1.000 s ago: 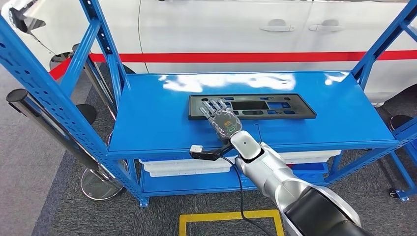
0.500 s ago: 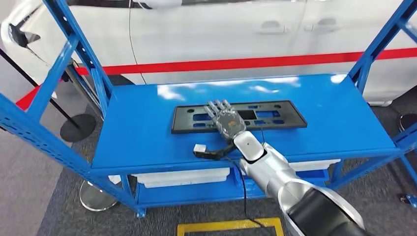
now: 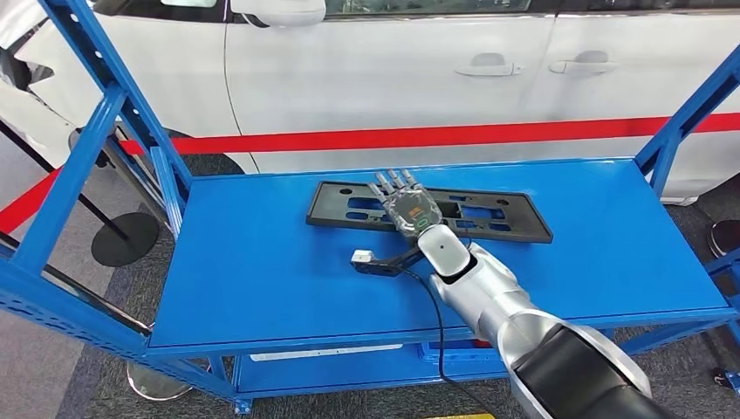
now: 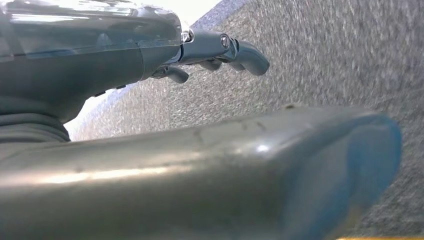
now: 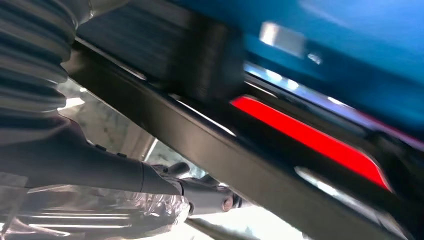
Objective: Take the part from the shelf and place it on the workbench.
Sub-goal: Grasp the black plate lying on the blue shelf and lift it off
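The part [image 3: 493, 220] is a long flat black plate with cut-outs, held by my right hand just above the top level of the blue shelf [image 3: 262, 262] towards its back, slightly askew to the shelf's edges. My right hand [image 3: 408, 209] lies over the part's middle with its fingers stretched out flat across it. Whether the thumb is under the part's edge I cannot tell. In the blurred right wrist view the part's dark edge [image 5: 215, 140] runs close past my right hand [image 5: 150, 185]. My left hand [image 4: 215, 47] hangs over grey carpet and holds nothing.
A white car [image 3: 393, 70] stands right behind the shelf, and a red barrier band [image 3: 436, 136] runs in front of it. Blue uprights [image 3: 96, 113] frame the shelf's ends. A black post base [image 3: 125, 237] stands on the floor at the left. White bins [image 3: 305, 353] sit on the lower level.
The camera has moved closer and higher over the shelf. My right hand has stayed on the part, which is now held up, turned a little against the shelf's back edge.
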Robot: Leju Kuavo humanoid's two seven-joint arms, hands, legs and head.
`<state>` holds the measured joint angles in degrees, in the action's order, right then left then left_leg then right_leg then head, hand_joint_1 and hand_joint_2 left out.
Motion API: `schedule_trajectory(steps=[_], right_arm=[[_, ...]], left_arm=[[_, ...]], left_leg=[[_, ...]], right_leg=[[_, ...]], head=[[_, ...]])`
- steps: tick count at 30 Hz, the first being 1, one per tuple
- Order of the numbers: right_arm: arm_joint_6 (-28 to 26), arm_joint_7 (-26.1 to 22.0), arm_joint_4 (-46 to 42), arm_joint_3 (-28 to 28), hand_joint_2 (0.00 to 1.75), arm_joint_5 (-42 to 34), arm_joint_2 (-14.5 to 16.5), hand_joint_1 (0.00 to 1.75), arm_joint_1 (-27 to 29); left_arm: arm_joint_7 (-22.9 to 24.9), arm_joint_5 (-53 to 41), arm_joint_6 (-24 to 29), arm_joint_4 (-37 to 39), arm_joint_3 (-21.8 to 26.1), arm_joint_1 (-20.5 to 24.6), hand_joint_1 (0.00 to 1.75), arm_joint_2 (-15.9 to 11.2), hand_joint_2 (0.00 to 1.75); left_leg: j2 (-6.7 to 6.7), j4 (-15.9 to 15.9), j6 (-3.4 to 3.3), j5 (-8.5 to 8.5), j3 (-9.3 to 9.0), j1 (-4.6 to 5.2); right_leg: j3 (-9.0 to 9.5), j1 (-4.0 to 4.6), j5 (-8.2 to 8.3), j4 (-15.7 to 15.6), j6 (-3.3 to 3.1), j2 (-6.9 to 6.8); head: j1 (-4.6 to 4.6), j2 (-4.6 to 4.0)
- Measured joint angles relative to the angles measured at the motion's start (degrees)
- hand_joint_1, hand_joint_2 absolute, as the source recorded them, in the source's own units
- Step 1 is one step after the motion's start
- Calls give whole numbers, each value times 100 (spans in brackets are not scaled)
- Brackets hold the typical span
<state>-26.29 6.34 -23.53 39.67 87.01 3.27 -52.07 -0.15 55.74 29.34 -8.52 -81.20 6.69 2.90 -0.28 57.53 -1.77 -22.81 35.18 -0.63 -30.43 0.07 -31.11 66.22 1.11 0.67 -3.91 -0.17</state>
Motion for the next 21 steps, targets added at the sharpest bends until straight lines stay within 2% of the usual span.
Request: schedule_trajectory(steps=[2,3,4,5,6,7,8,9,10,11,14,15,18,21], right_arm=[[20,-68,74,-7,175,-57,-217,0,-54],[-14,-136,123,-18,175,-105,-318,0,-77],[-61,-205,172,-32,175,-153,-404,0,-95],[-115,-266,217,-47,175,-192,-477,0,-106],[-172,-319,258,-59,175,-224,-535,0,-111],[-235,-360,304,-71,175,-252,-580,0,-113],[-299,-397,348,-83,175,-278,-607,0,-116],[-365,-435,381,-98,175,-315,-620,0,-124],[-418,-495,404,-122,175,-380,-616,0,-140],[-439,-579,413,-156,175,-478,-599,25,-157],[-324,-1003,425,-332,175,-975,-510,156,-183],[-275,-1170,428,-405,175,-1152,-475,175,-177],[-303,-1624,426,-604,175,-1521,-375,175,-91],[-604,-1899,410,-737,175,-1726,-322,175,29]], left_arm=[[9,48,16,0,0,-14,0,0,0],[22,67,16,0,0,-29,0,2,0],[34,89,16,0,0,-46,0,3,0],[44,106,16,0,0,-60,0,4,0],[43,123,17,0,0,-67,0,5,0],[30,145,17,0,1,-71,0,5,0],[7,165,17,0,1,-70,0,4,0],[-27,191,19,0,2,-67,0,2,0],[-64,220,23,0,2,-62,0,-1,0],[-104,242,33,0,3,-58,0,-5,0],[-197,299,88,0,5,-46,0,-14,0],[-215,312,101,0,5,-41,0,-13,0],[-247,324,120,0,4,-28,0,-8,0],[-240,335,148,0,4,-19,0,-10,0]], left_leg=[[-41,-29,-15,-77,-104,-10],[-57,-31,-10,-125,-158,-13],[-68,-30,0,-178,-223,-18],[-74,-30,12,-234,-298,-25],[-77,-30,29,-292,-377,-31],[-77,-29,52,-349,-450,-36],[-77,-29,81,-399,-496,-34],[-74,-33,119,-444,-519,-31],[-67,-29,159,-473,-537,-26],[-61,-29,182,-495,-540,-21],[-38,-44,180,-509,-597,-35],[-33,-58,177,-506,-621,-42],[-15,-147,195,-543,-701,-48],[-8,-222,214,-583,-746,-51]], right_leg=[[-501,-48,-283,550,67,-8],[-708,-73,-402,682,94,-13],[-835,-90,-407,654,114,-20],[-877,-103,-263,465,129,-28],[-848,-110,22,144,132,-36],[-798,-113,394,-246,122,-47],[-751,-99,665,-563,99,-55],[-723,-81,863,-771,59,-57],[-718,-65,943,-873,15,-53],[-703,-53,929,-880,-16,-43],[-645,-43,938,-895,-58,-19],[-633,-32,920,-895,-80,-13],[-608,-20,875,-892,-144,1],[-601,-14,852,-886,-169,0]], head=[[1,-1],[1,-1],[1,-1],[1,-1],[2,-1],[2,-1],[4,-1],[5,0],[6,1],[7,1],[5,0],[5,0],[4,-1],[4,-1]])
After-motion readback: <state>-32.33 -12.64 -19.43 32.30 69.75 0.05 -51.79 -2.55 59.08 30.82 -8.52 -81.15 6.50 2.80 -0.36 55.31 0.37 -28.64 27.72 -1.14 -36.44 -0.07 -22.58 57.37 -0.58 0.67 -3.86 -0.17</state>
